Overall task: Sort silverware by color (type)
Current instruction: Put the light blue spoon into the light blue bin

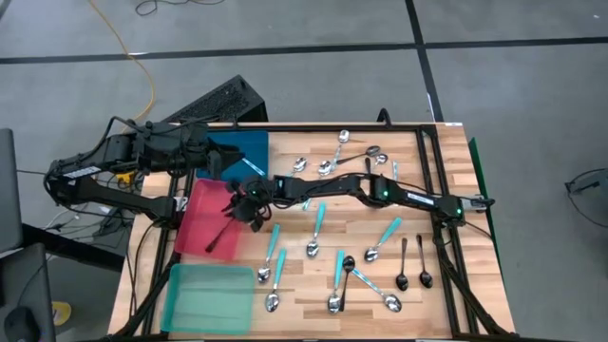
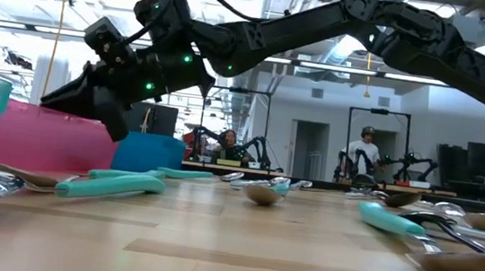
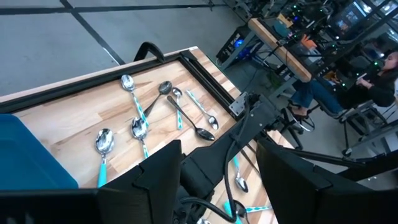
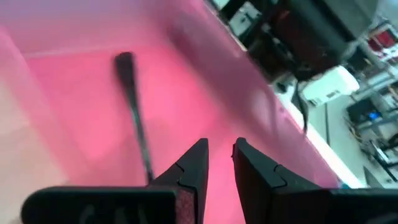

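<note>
Nearest your low camera, turquoise-handled spoons (image 2: 111, 185) are lying on the wooden table (image 2: 239, 252), with more silverware spread behind them. Your right gripper (image 4: 219, 163) is hovering over the red tray (image 1: 201, 204), tilted down towards it; its fingers are standing a narrow gap apart and holding nothing. A black spoon (image 4: 134, 121) is lying inside that tray, near the fingertips but not touching them. From above it is showing as a dark bar (image 1: 220, 237) near the tray's table-side edge.

Your left gripper (image 1: 217, 157) is waiting farther back above the blue tray (image 1: 249, 148); its jaws are partly open. The teal tray (image 1: 211, 296) is sitting at the table's front corner, apparently without spoons.

Most of the job is judged undone: turquoise spoons (image 1: 319, 228), all-silver spoons (image 1: 334, 161) and five black spoons (image 1: 414, 266) are lying loose on the boards.

What could go wrong:
- The right forearm is arching high above the scattered spoons, but pulling back too low could sweep them together or off the edge
- A descent here could catch the red tray's wall and shove the tray
- The two arms are working close together at the trays, so a careless swing risks contact
</note>
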`<state>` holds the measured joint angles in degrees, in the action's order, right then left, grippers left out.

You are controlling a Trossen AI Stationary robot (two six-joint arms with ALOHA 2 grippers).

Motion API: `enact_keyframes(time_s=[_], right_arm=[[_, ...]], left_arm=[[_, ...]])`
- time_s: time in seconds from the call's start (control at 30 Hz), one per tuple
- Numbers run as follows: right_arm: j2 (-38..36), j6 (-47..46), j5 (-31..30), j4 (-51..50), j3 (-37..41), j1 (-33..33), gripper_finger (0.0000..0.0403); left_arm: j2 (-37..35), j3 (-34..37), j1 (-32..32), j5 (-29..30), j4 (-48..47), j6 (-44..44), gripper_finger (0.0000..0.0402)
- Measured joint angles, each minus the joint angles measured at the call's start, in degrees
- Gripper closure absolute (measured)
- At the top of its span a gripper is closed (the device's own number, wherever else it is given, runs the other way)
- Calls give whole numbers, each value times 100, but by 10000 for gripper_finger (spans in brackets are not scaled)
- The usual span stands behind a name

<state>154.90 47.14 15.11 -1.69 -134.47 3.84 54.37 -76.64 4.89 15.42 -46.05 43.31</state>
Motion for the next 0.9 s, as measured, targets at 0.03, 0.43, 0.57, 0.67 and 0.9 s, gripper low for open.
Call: enact_keyframes(time_s=[0.03,0.43,0.57,0.67,0.9], right_arm=[[-66,-48,-106,-112,7,-1,305],[-1382,-318,-1301,-2793,0,149,305],[-1771,-902,-1581,-3914,-12,367,305],[-2002,-1446,-1672,-4934,-15,580,305],[-2310,-2192,-1661,-6752,-9,1011,305]], left_arm=[[0,0,1,0,0,-1,207],[-4,0,1,-4,333,-508,207],[-4,0,0,35,396,-581,207],[-4,0,0,52,396,-581,207],[-4,0,0,233,397,-722,207]])
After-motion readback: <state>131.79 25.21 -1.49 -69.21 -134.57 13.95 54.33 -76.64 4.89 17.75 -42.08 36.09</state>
